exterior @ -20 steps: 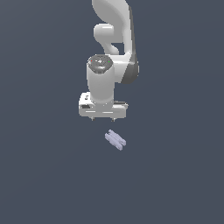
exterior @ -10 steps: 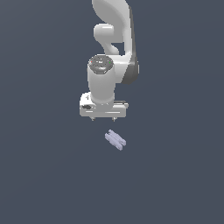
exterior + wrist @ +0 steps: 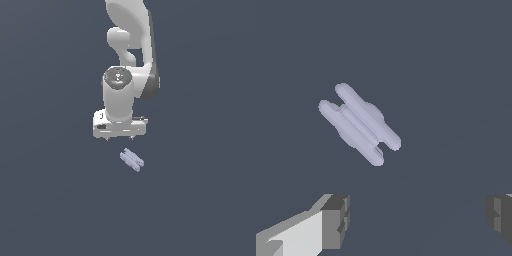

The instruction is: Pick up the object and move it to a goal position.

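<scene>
One object, a small pale lavender-grey block with ridged, lobed ends, is seen lying on the flat dark table. The hand is held above it, pointed straight down, with nothing gripped. In the exterior view the block is found just below the hand's fingertips and slightly toward that view's right, clear of them and untouched. In the wrist view the object is shown lying diagonally, out ahead of the fingers rather than between them. The two dark pads are set wide apart, with bare table visible across the gap. The block is made of parallel bars joined at a rounded middle, and all of it is in plain sight. No contact with the block is shown.
</scene>
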`<action>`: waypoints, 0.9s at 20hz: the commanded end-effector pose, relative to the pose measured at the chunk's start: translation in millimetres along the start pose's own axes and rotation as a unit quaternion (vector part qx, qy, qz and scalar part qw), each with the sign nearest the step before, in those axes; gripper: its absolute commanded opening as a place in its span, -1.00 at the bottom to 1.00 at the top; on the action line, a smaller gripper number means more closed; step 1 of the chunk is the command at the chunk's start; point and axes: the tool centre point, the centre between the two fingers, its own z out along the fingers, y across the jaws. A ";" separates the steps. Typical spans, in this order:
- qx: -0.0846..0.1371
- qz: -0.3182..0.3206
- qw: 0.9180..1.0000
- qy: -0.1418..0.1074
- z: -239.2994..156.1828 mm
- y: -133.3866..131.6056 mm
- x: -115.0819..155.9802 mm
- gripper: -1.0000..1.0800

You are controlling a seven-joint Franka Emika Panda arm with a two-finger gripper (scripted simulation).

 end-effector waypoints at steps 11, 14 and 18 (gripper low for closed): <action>0.000 -0.161 0.987 0.007 27.0 -19.6 21.5 0.92; 0.001 -0.208 0.978 0.010 34.9 -25.8 27.4 0.92; 0.003 -0.266 0.964 0.014 45.0 -33.9 34.7 0.92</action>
